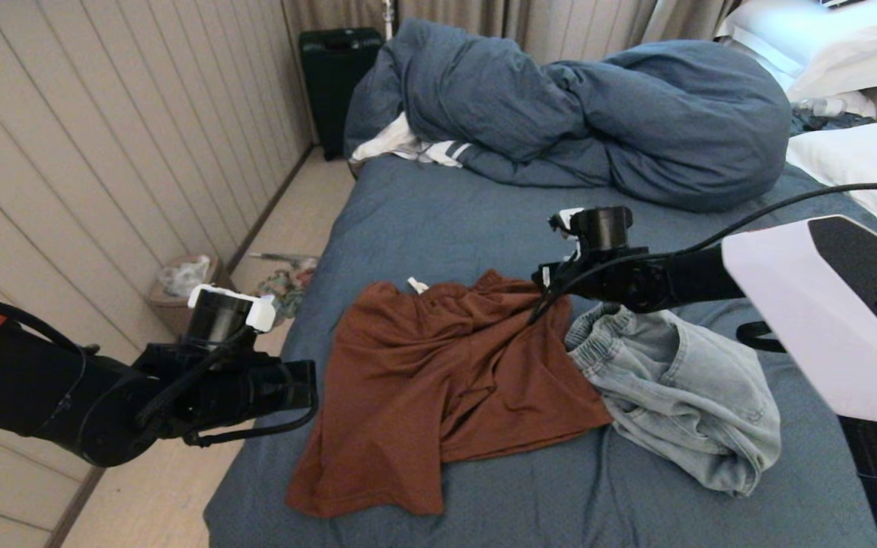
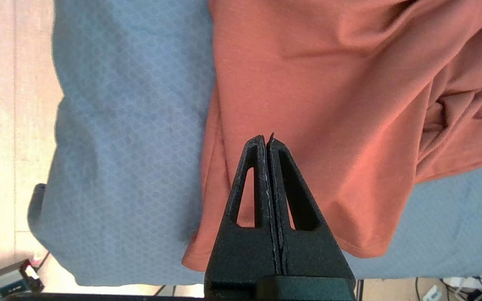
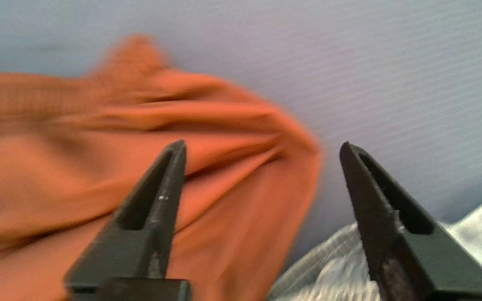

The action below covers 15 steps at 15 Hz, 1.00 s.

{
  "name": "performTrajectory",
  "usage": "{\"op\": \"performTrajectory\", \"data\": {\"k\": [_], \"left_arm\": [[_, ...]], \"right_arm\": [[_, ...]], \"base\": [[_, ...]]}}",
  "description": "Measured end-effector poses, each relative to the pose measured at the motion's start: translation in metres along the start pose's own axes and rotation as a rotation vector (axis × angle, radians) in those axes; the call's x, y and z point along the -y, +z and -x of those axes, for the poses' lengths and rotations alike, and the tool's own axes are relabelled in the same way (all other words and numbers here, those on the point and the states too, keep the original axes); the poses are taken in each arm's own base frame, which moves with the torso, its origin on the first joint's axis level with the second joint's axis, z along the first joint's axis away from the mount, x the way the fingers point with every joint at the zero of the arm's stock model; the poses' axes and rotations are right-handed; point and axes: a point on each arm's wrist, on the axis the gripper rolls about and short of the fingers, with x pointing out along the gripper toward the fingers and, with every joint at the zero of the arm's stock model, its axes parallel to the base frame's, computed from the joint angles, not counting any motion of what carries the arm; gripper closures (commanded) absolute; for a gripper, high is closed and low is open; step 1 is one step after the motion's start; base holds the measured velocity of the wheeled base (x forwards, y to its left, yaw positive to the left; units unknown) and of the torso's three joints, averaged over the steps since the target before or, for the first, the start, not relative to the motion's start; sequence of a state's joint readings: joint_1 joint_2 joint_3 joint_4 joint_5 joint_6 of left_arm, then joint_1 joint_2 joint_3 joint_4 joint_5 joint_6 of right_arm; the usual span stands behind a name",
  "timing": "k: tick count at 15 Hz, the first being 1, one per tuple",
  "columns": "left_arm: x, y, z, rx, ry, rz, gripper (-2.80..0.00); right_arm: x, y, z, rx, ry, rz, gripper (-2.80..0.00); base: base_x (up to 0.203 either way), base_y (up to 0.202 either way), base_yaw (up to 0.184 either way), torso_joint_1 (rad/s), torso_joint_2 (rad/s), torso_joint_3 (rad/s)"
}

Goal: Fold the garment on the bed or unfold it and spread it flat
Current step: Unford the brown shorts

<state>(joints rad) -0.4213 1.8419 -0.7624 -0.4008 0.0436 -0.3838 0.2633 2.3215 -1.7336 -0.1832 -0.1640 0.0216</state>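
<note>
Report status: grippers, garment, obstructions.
Left gripper shut, empty, over rust-brown garment. Right gripper open above its far edge. Light denim jeans overlap it.

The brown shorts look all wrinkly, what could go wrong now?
The open right gripper hangs over the rust-brown shorts' edge beside the light jeans, so it might pinch both. The shorts lie bunched, so a pull may drag folds instead of flattening. Their lower hem sits near the bed edge and might slide off.
</note>
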Motion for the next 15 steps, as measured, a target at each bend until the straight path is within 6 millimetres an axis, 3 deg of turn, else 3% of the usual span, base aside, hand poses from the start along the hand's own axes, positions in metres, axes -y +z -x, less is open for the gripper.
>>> {"op": "performTrajectory", "data": {"k": [2,4,7,10,15], "left_arm": [[0.001,0.0,0.001,0.0,-0.004,-0.002,0.0],[0.001,-0.001,0.001,-0.001,-0.004,-0.003,0.0],[0.003,-0.002,0.0,-0.007,-0.008,-0.007,0.0],[0.004,-0.005,-0.001,-0.017,-0.01,-0.012,0.0],[0.013,-0.017,-0.001,-0.053,-0.027,-0.038,0.0]], "right_arm": [[-0.01,0.01,0.031,-0.066,0.087,-0.053,0.0],[-0.028,0.007,0.063,-0.204,0.174,-0.064,0.0],[-0.055,-0.028,0.098,-0.466,0.236,0.047,0.0],[-0.078,-0.061,0.115,-0.566,0.315,0.228,0.0],[-0.118,-0.085,0.107,-0.527,0.349,0.303,0.0]], "base": [[0.0,0.0,0.0,0.0,0.0,0.0],[0.0,0.0,0.0,0.0,0.0,0.0],[0.0,0.0,0.0,0.0,0.0,0.0],[0.0,0.0,0.0,0.0,0.0,0.0],[0.0,0.0,0.0,0.0,0.0,0.0]]}}
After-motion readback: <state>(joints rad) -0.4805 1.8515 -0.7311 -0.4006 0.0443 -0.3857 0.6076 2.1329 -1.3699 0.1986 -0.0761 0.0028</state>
